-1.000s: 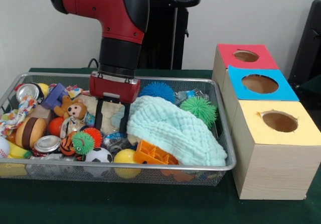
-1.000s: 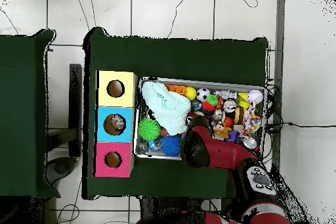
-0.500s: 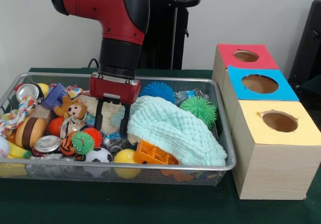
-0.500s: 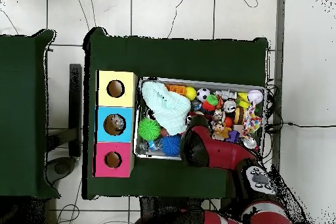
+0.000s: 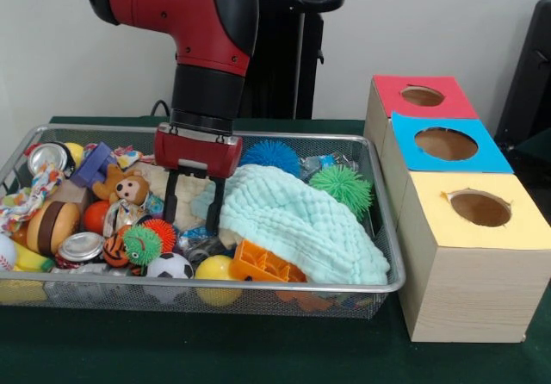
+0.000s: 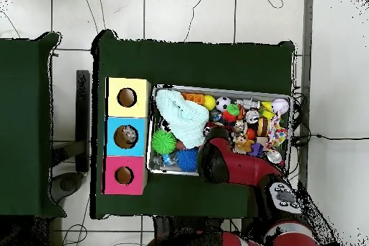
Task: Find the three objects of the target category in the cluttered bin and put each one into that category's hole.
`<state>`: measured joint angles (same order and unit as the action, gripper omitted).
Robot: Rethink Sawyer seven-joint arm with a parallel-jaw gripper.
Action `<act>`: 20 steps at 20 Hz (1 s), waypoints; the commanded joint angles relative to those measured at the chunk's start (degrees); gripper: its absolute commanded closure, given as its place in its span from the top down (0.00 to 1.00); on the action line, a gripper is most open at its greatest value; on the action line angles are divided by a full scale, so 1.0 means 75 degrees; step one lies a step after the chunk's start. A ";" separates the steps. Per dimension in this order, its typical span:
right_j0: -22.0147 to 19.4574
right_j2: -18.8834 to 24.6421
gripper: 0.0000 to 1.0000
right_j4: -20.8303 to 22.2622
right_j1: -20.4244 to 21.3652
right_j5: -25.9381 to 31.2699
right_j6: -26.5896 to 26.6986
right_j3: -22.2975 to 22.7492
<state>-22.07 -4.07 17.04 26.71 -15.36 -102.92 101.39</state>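
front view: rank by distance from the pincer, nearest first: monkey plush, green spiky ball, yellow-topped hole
1. monkey plush: in the bin, just picture-left of the pincer.
2. green spiky ball: picture-right, beyond the pale green cloth, near the bin's right end.
3. yellow-topped hole: outside the bin, on the nearest box at picture-right.

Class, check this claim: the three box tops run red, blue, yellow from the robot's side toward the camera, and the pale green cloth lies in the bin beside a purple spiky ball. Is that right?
One slip: the spiky ball beside the cloth in the bin is green, not purple, as the front view shows. The box tops do run red, blue, yellow.
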 commanded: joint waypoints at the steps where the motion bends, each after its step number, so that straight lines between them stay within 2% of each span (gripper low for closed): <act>1: 0.0137 0.0267 1.00 -0.0492 -0.0076 -0.0792 -0.1735 0.0233; 5: 0.0143 0.0363 1.00 -0.0367 -0.0129 -0.0365 -0.1539 0.0208; 20: 0.0211 0.0441 1.00 -0.0473 -0.0401 -0.0425 -0.1596 0.0065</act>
<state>-20.86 -4.30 16.46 26.05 -15.72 -102.92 101.38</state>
